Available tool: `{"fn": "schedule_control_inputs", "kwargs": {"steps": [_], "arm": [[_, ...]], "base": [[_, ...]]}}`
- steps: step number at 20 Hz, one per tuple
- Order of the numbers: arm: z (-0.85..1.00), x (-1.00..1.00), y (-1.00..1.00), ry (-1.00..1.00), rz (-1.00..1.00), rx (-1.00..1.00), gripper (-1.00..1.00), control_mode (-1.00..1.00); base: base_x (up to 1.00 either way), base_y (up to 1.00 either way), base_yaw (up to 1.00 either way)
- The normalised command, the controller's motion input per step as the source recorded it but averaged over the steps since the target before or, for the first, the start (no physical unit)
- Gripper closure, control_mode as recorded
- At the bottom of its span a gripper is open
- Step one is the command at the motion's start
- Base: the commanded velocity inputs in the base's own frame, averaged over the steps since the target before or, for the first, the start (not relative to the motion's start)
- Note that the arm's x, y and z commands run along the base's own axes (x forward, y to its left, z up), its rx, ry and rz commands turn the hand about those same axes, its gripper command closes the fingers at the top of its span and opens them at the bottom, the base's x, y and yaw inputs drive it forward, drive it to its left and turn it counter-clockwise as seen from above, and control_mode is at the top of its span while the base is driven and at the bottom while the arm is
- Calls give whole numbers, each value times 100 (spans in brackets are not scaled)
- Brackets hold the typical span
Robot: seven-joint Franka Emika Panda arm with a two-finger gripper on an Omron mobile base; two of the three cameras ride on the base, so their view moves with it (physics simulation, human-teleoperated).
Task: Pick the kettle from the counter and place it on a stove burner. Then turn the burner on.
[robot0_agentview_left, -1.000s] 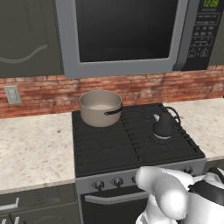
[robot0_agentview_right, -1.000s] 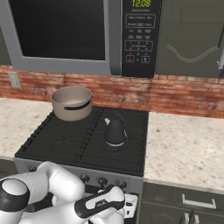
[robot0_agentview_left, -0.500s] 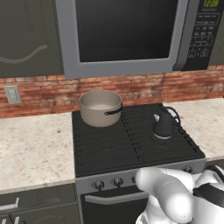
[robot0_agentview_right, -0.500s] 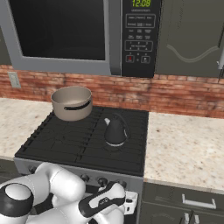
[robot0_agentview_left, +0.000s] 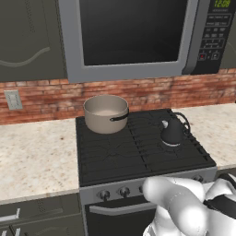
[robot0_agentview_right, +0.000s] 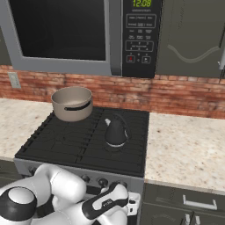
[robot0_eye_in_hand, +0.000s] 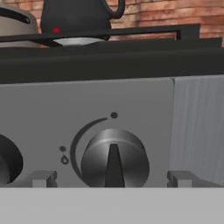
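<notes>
The dark kettle [robot0_agentview_left: 173, 131] [robot0_agentview_right: 116, 132] stands upright on the right front stove burner [robot0_agentview_left: 185, 148] [robot0_agentview_right: 128, 148] of the black cooktop, off the speckled counter [robot0_agentview_left: 37, 156] [robot0_agentview_right: 189, 145]. My gripper [robot0_eye_in_hand: 113, 179] is low in front of the stove's grey control panel, near its right end [robot0_agentview_right: 132, 205]. It is open, and its fingertips [robot0_eye_in_hand: 43, 178] stand on either side of a round dark knob [robot0_eye_in_hand: 114, 162] without touching it. The knob's pointer points straight up in the hand view. The kettle [robot0_eye_in_hand: 76, 17] shows above the panel edge.
A wide beige pot [robot0_agentview_left: 106, 113] [robot0_agentview_right: 71, 103] sits on the left rear burner. A microwave [robot0_agentview_left: 133, 37] hangs above the stove in front of a brick wall. More knobs [robot0_agentview_left: 123, 191] line the panel, one just left of the gripper [robot0_eye_in_hand: 6, 162]. Drawers with handles [robot0_agentview_right: 200, 203] flank the oven.
My arm has edged slightly lower in front of the stove. The kettle and the pot have not moved, and the gripper stays open.
</notes>
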Motion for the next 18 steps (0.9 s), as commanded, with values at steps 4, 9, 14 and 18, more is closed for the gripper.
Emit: {"fn": "schedule_control_inputs", "kwargs": {"steps": [4,9,14,18], "arm": [[0,21,-1,0,0,0,-100,-100],[0,32,0,0,0,0,-100,-100],[-8,27,0,0,0,0,-100,-100],[-14,8,-3,0,0,0,-100,-100]], "base": [[0,0,0],[0,0,0],[0,0,0],[0,0,0]]}}
